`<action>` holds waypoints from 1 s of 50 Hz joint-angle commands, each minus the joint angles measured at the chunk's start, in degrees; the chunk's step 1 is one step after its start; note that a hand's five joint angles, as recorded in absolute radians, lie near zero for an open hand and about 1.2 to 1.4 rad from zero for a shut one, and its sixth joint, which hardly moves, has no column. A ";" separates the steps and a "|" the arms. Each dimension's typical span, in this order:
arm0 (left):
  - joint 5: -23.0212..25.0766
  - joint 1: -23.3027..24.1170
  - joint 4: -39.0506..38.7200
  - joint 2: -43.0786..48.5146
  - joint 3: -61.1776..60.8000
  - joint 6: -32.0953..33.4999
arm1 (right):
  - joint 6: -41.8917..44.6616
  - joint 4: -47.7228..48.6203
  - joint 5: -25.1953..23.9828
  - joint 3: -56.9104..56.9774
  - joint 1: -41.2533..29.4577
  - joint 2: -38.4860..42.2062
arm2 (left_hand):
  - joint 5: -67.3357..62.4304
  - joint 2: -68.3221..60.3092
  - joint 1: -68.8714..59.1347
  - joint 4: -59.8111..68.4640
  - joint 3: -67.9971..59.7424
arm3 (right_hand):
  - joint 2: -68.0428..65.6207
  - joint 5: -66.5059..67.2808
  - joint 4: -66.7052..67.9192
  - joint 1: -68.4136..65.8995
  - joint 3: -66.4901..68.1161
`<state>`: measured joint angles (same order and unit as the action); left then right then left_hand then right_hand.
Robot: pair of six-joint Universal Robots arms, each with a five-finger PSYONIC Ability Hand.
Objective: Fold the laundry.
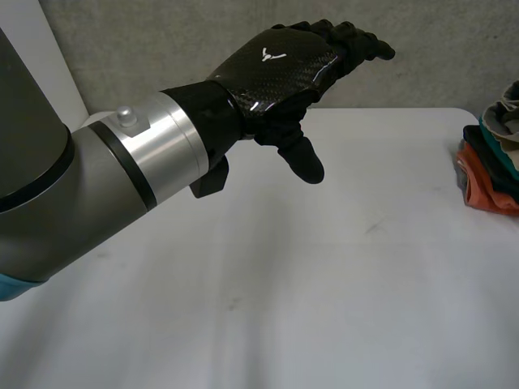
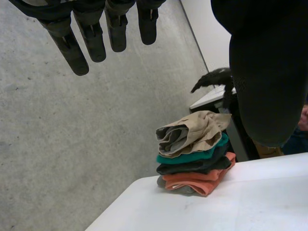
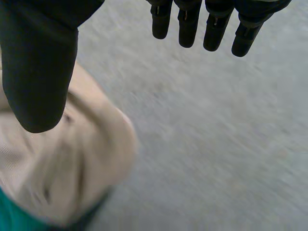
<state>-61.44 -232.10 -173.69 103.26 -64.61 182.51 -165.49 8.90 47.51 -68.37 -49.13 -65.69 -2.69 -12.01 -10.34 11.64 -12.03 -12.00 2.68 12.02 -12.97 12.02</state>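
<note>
Left hand [image 1: 280,69] hangs over the white table [image 1: 284,284], fingers loosely extended and empty, and right hand [image 3: 38,57], spread and empty, hovers over the beige top piece [image 3: 72,183] of the laundry stack [image 2: 195,159] at the table's right edge, where a clumsy grab could tip the pile off.

- This looks like a robotics lab or test room, not a home.
- A heavy grey robot arm [image 1: 97,186] with a polished metal ring at its wrist reaches out over the table.
- The white table [image 1: 268,308] is a plain, smooth work surface.
- The wall [image 1: 162,49] behind the table's far edge is bare grey and rough, like concrete.
- The one homely touch is a stack of folded clothes [image 2: 195,154] at the table's right edge, near its far corner.
- Past that corner stands what looks like another white tabletop [image 2: 208,97].
</note>
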 commanded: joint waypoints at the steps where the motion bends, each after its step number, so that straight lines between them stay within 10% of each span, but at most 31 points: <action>1: 0.00 0.16 -0.07 -0.08 0.10 -0.05 | 13.86 -8.63 11.53 6.22 7.21 -2.17 | 0.79 0.12 -1.56 0.26 0.13 | 2.00 -2.68 -2.02 2.97 -2.02; 6: -0.43 0.16 -0.42 -0.87 1.59 -0.22 | 18.28 -3.21 24.90 10.53 1.62 -3.12 | 1.13 0.45 -1.22 -0.07 0.46 | 2.00 -2.68 -2.02 2.97 -2.02; 13: -7.45 -0.63 -1.12 -3.24 3.97 -3.03 | 6.79 7.52 22.73 -0.59 -16.06 -14.26 | 0.96 0.28 -1.39 0.09 0.30 | 2.00 -2.68 -2.02 2.97 -2.02; 26: -35.23 -8.45 -2.96 -9.74 -12.17 2.93 | -10.12 11.50 20.16 -24.53 -37.96 -23.61 | 2.47 1.80 0.12 -1.42 1.81 | 2.00 -2.68 -2.02 2.97 -2.02; 37: -35.33 -10.47 -16.94 -16.25 -26.88 4.61 | -7.31 11.76 31.14 -28.14 -48.42 -19.48 | 2.47 1.80 0.13 -1.42 1.81 | 2.00 -2.68 -2.02 2.97 -2.02; 50: -35.68 -11.53 -15.80 -16.25 -26.44 4.26 | -5.54 11.67 36.17 -27.96 -51.68 -19.83 | 2.47 1.80 0.13 -1.42 1.81 | 2.00 -2.68 -2.02 2.97 -2.02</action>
<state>-96.80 -242.80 -190.39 86.81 -91.76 187.07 -170.84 20.53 82.95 -96.55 -99.50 -85.16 -2.69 -12.01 -10.32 11.64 -12.03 -12.00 2.66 12.02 -12.97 12.01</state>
